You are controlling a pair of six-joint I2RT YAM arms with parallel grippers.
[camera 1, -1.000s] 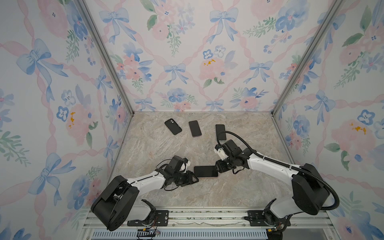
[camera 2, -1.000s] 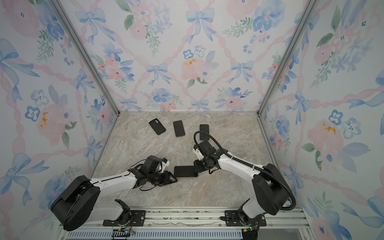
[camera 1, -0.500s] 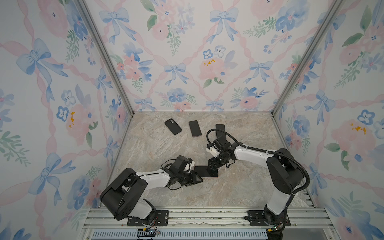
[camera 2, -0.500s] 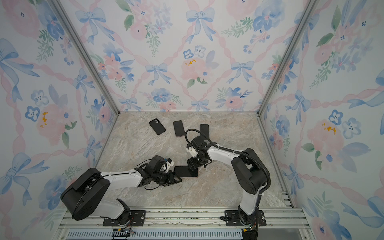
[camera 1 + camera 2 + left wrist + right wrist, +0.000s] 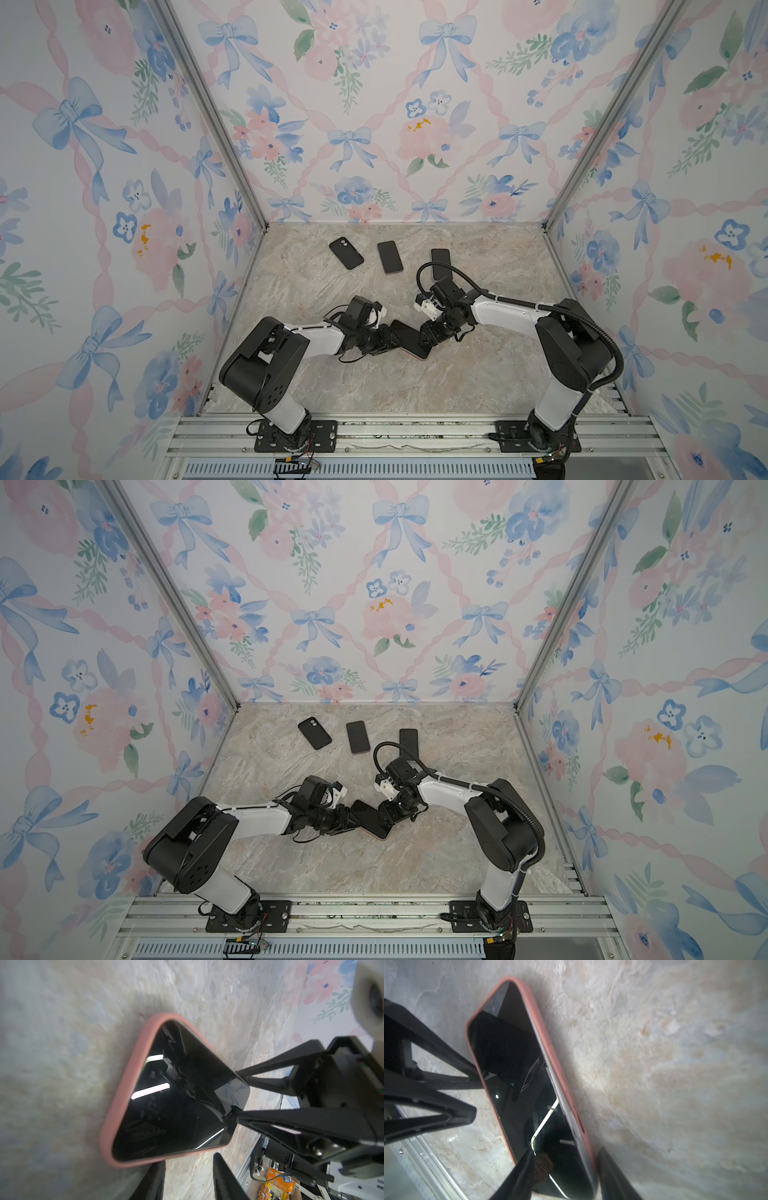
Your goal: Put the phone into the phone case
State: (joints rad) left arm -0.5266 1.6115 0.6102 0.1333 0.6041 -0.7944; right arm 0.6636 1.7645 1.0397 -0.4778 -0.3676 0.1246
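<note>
Black-fingered left gripper [image 5: 188, 1160]: jaws apart, holding nothing, tips at the 9 o'clock side of the pink phone case [image 5: 133, 1076]. Right gripper [image 5: 565, 1152]: jaws apart astride the 3 o'clock corner; whether they pinch, we cannot tell. Phone [image 5: 508, 1059]: glass-faced, rigid, slick, likely fragile; partly seated, one silver flank proud. We judge the case pliant and grippy: steady its rim, press near edges. Both lie mid-table [image 5: 478, 374], toward 6 o'clock.

The marbled beige surface [image 5: 478, 374] carries four flat things. Near the back wall three lie in a row, apart: a black handset [image 5: 346, 253] camera side up, a dark handset [image 5: 390, 257] screen up, and a third handset [image 5: 440, 258]. Nearer the front a pink case [image 5: 124, 1093] lies slantwise, holding a phone [image 5: 176, 1115].
</note>
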